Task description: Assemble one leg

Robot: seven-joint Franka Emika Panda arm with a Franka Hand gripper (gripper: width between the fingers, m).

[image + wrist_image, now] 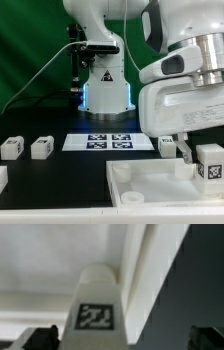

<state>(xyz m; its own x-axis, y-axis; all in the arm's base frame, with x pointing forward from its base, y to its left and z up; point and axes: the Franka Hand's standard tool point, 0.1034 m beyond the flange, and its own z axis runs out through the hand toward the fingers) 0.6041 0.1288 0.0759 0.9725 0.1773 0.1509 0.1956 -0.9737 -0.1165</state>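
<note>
On the dark worktop (60, 185), from the exterior view's left: two spare legs (12, 147) (41, 148), the marker board (108, 142), another leg (168, 146), then the panel (150, 190). Far right, the leg (210, 160) stands tagged between the wide pincer (203, 160) fingers (42, 338), over the panel; grip unclear

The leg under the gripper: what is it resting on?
The leg stands between the open gripper's fingers, over the large white panel. In the wrist view the panel shows behind it. The contact itself is hidden, so whether it sits in a socket cannot be told.
</note>
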